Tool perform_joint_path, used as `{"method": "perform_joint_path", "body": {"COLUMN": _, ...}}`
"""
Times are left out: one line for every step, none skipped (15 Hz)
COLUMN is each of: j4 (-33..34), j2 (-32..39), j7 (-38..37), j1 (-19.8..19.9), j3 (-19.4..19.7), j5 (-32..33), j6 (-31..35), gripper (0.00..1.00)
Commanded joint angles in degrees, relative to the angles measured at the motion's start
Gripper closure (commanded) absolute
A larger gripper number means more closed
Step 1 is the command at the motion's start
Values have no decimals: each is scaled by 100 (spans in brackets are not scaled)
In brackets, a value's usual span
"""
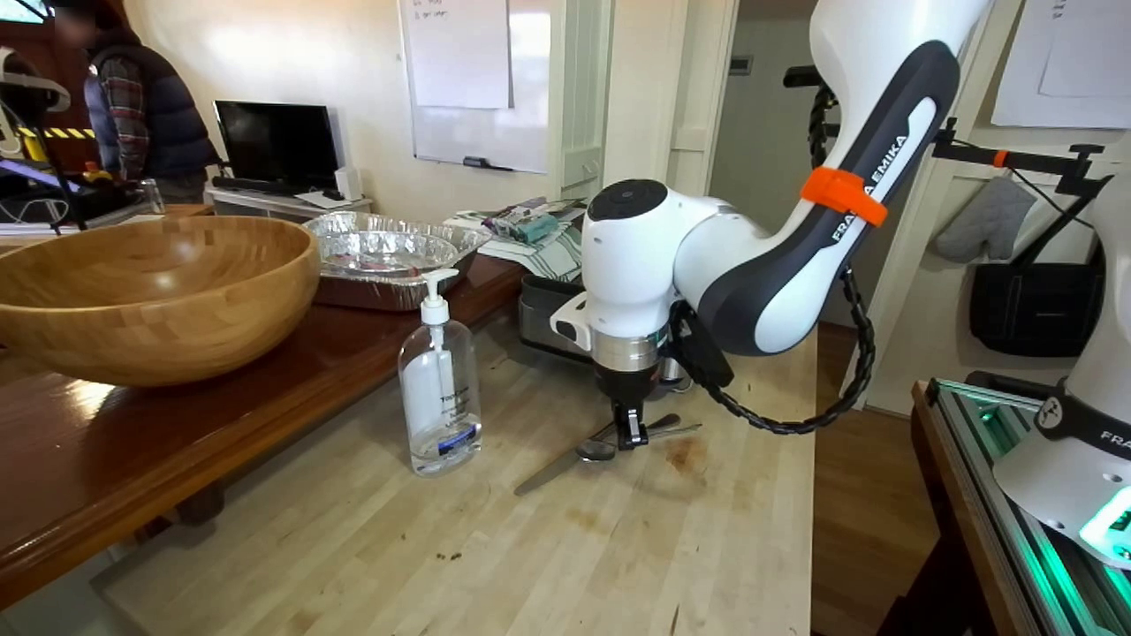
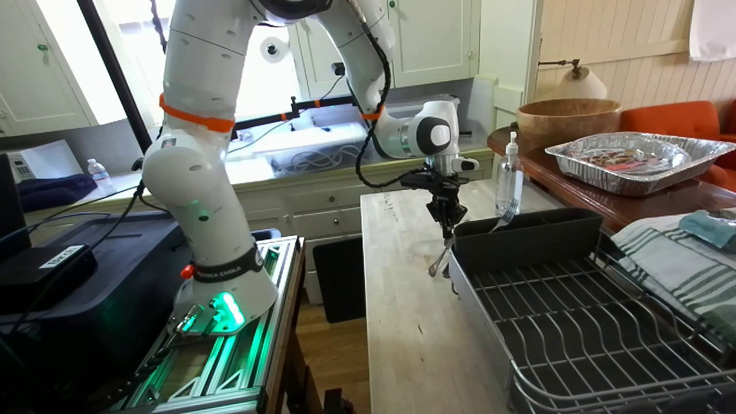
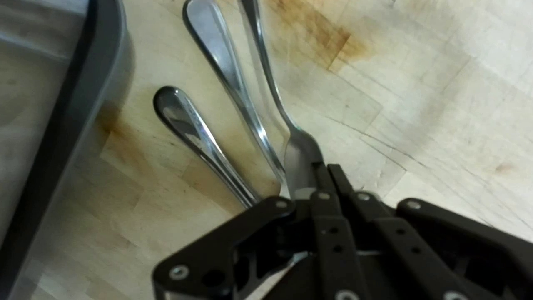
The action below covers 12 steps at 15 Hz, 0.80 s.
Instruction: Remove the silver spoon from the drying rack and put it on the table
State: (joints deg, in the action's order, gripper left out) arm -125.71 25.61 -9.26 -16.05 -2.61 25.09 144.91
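- The gripper [image 3: 327,166], pressed together, stood at the silver spoon [image 3: 303,153]; any hold was unclear.
- Three utensils [image 3: 238,89] lay on the table [image 2: 414,339] near the drying rack [image 2: 575,310].

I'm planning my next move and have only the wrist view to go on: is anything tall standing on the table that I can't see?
Observer: Yes, a clear pump bottle stands upright on the table in an exterior view.
Operator: That's nowhere in my picture. Any cutlery I'm missing too?
Observer: Yes, an exterior view shows a fork leaning up out of the black bin at one end of the drying rack.
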Motion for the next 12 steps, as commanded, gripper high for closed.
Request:
{"method": "perform_joint_path", "body": {"j4": 97, "j2": 182, "j7": -164, "j1": -119, "j3": 133, "j5": 155, "j6": 126, "gripper": 94}}
{"method": "perform_joint_path", "body": {"j4": 93, "j2": 180, "j7": -172, "j1": -127, "j3": 139, "j5": 168, "j6": 124, "gripper": 76}}
{"method": "perform_joint_path", "body": {"j4": 93, "j2": 186, "j7": -174, "j1": -132, "j3": 146, "j5": 176, "j6": 122, "gripper": 69}}
{"method": "perform_joint_path", "body": {"j4": 96, "j2": 196, "j7": -184, "j1": -141, "j3": 155, "j5": 188, "j6": 117, "gripper": 68}}
{"method": "perform_joint_path", "body": {"j4": 99, "j2": 206, "j7": -186, "j1": -145, "j3": 161, "j5": 195, "j6": 112, "gripper": 62}}
{"method": "perform_joint_path", "body": {"j4": 103, "j2": 215, "j7": -185, "j1": -151, "j3": 167, "j5": 198, "j6": 110, "gripper": 55}}
{"method": "perform_joint_path", "body": {"j4": 114, "j2": 226, "j7": -181, "j1": -155, "j3": 170, "j5": 200, "j6": 108, "gripper": 47}}
{"method": "perform_joint_path", "body": {"j4": 120, "j2": 232, "j7": -182, "j1": -159, "j3": 175, "j5": 208, "j6": 109, "gripper": 38}}
{"method": "perform_joint_path", "body": {"j4": 128, "j2": 235, "j7": -177, "j1": -160, "j3": 176, "j5": 207, "j6": 107, "gripper": 31}}
{"method": "perform_joint_path", "body": {"j4": 134, "j2": 233, "j7": -179, "j1": -164, "j3": 180, "j5": 204, "j6": 104, "gripper": 23}}
{"method": "perform_joint_path", "body": {"j4": 128, "j2": 213, "j7": -174, "j1": -162, "j3": 174, "j5": 189, "j6": 109, "gripper": 16}}
{"method": "perform_joint_path", "body": {"j4": 121, "j2": 183, "j7": -174, "j1": -161, "j3": 165, "j5": 179, "j6": 118, "gripper": 9}}
